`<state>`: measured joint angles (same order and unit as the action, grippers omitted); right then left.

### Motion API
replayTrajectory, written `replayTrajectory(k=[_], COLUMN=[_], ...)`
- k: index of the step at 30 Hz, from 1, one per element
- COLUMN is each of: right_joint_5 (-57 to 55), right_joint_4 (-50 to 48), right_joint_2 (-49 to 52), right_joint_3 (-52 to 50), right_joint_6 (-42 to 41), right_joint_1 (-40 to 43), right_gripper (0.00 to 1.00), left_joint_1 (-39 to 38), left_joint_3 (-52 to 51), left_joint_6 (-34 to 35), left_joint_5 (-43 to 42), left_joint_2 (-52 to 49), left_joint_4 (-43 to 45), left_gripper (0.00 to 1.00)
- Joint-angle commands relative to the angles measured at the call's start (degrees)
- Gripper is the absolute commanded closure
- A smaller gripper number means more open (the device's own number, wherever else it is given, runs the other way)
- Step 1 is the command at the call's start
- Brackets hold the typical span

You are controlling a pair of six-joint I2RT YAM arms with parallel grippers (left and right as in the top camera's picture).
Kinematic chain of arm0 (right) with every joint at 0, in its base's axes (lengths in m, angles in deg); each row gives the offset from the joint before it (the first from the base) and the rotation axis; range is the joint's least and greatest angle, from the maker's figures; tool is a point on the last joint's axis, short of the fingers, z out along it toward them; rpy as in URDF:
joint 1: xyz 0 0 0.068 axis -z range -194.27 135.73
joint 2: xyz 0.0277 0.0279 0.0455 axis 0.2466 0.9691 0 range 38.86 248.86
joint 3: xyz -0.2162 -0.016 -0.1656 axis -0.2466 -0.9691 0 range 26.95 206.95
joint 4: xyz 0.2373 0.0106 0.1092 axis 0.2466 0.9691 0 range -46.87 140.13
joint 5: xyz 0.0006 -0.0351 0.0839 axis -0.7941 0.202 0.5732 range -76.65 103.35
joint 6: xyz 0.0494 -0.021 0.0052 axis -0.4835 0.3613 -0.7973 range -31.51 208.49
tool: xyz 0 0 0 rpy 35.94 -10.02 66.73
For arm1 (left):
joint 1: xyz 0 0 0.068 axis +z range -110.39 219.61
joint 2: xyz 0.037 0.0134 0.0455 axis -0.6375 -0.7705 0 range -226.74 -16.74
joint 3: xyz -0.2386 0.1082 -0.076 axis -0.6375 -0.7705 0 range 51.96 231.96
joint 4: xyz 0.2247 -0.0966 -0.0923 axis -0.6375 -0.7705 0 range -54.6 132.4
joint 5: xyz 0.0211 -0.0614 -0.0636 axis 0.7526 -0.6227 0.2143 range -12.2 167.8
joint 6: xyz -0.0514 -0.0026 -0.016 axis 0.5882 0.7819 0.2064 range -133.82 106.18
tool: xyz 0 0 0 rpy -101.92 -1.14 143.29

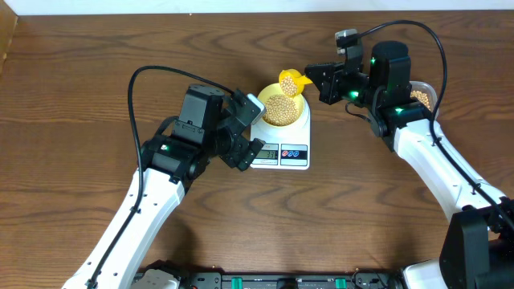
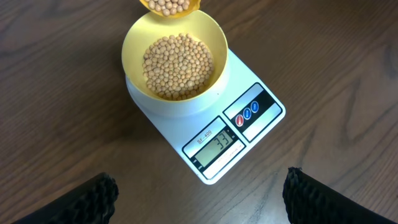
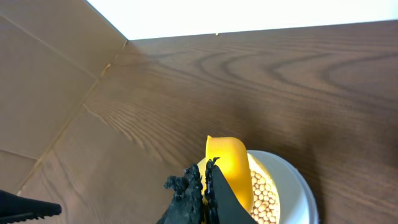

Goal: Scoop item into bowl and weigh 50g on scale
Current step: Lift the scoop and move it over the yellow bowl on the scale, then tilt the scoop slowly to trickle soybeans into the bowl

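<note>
We see the beans (image 2: pixel 178 66) first: a grainy heap of small, round, tan beads lying in the bowl (image 2: pixel 208 31), with a few more riding in a yellow scoop (image 1: pixel 293 82) that hangs over the bowl's far rim. The bowl is shallow and pale yellow, and it sits on the round platform of the white scale (image 2: pixel 258 134), whose display faces the left arm and shows a reading we take to be thirty-three, so we judge the target not yet reached.

The right tool (image 1: pixel 323 82) is pinched shut on the scoop's handle, reaching in from the right. The left tool (image 1: pixel 250 128) hangs wide apart above the near edge of the scale, holding nothing; its two dark fingertips (image 2: pixel 93 198) show at the bottom corners of the left wrist view.

We judge the beans hard, light and smooth, so they will roll and scatter readily and are best moved only in the scoop, tipped slowly. The scoop looks stiff and light; the handle is the place to hold it. The bowl looks light enough to shift on the scale if nudged.

Everything rests on a brown wood-grain desk (image 1: pixel 80 64). A clear tub (image 1: pixel 423 98) of beans peeks out behind the right arm.
</note>
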<state>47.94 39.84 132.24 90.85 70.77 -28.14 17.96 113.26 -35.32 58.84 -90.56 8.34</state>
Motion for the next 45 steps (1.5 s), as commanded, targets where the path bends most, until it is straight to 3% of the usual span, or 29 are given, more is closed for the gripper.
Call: replayTrajectory(k=[1,45], right_joint_5=[-0.11,0.5], right_joint_4=[-0.15,0.07], right_joint_2=[0.66,1.6], right_joint_3=[0.07,0.07], right_joint_6=[3.76,16.55], right_joint_1=[-0.5,-2.4], right_gripper=[0.99,0.99], left_joint_1=[-0.07,-0.07], left_joint_3=[-0.39,-0.39], left_joint_6=[-0.96,-0.96], left_joint_5=[0.0,0.0], left_joint_2=[0.83,0.83], left_joint_4=[0.04,0.04], left_gripper=[0.13,0.13])
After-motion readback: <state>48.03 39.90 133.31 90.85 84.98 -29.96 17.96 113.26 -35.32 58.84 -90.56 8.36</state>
